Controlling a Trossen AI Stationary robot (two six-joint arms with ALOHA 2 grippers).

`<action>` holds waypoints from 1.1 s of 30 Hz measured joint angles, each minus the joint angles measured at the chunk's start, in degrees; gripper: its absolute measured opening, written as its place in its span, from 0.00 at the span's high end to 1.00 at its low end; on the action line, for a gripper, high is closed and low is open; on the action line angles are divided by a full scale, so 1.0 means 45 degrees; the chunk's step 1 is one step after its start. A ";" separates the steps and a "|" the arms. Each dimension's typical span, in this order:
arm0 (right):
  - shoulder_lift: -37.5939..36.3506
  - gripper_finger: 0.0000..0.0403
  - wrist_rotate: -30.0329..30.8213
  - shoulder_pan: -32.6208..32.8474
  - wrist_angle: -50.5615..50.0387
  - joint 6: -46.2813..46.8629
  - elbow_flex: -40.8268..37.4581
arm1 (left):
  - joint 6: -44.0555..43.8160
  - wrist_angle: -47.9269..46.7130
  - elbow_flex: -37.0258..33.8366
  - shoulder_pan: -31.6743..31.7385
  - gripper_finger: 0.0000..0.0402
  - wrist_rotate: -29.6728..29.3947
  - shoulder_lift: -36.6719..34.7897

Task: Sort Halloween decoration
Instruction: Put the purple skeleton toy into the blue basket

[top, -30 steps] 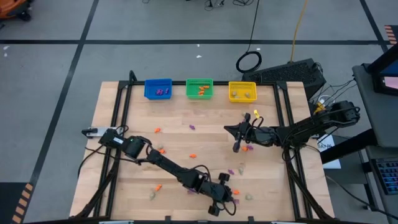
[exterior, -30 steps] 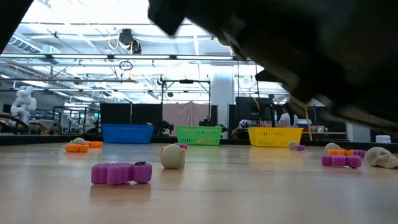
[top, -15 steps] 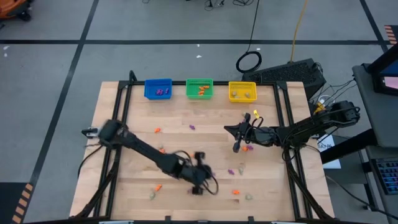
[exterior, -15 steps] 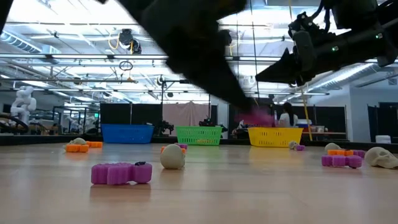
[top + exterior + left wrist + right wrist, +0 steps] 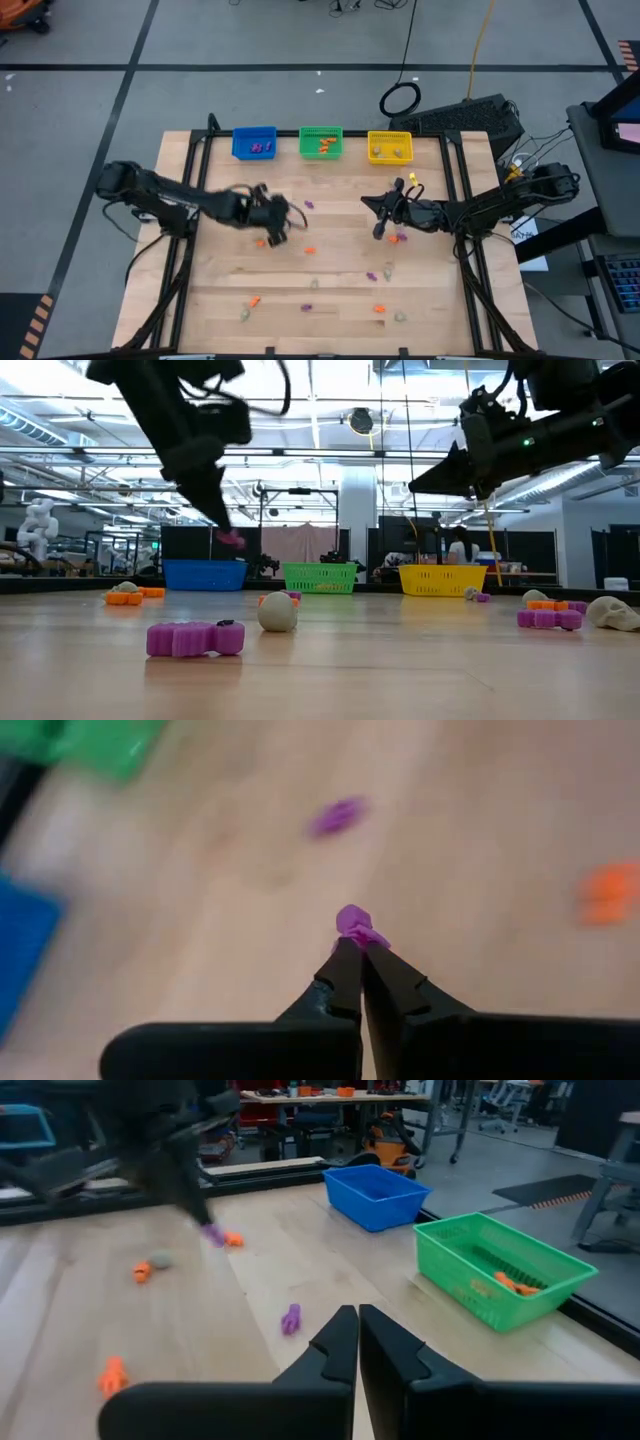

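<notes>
Just in front of the blue plastic bin (image 5: 254, 143), left gripper (image 5: 358, 942) pinches a tiny purple plastic trinket (image 5: 354, 924) above the tabletop; right gripper (image 5: 356, 1318) clenched empty, before the yellow plastic bin (image 5: 390, 147).

trinkets: purple, orange, beige pieces scattered on the table | purple trinket (image 5: 352, 923): pinched aloft, seemingly bat-shaped | some already binned

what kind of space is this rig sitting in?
Likely a robotics lab or workshop hall. The wooden table stands on a grey floor marked with dark tape lines; behind it are exposed ceiling trusses, workbenches and a white humanoid figure.
</notes>
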 joint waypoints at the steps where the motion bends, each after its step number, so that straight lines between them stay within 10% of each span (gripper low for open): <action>1: 0.0000 1.00 -0.0005 -0.0091 -0.0065 0.0096 0.0000 | 0.0188 -0.0451 -0.0001 0.0521 1.00 0.0013 -0.0195; 18: 0.0000 1.00 -0.0047 -0.0444 -0.0751 0.0234 0.0000 | 0.6531 -0.1865 0.2102 1.0963 1.00 0.3785 0.0024; 33: 0.0000 1.00 -0.0049 -0.0444 -0.0761 0.0127 0.0000 | 0.7875 -0.2396 0.4451 1.3668 1.00 0.4008 0.4725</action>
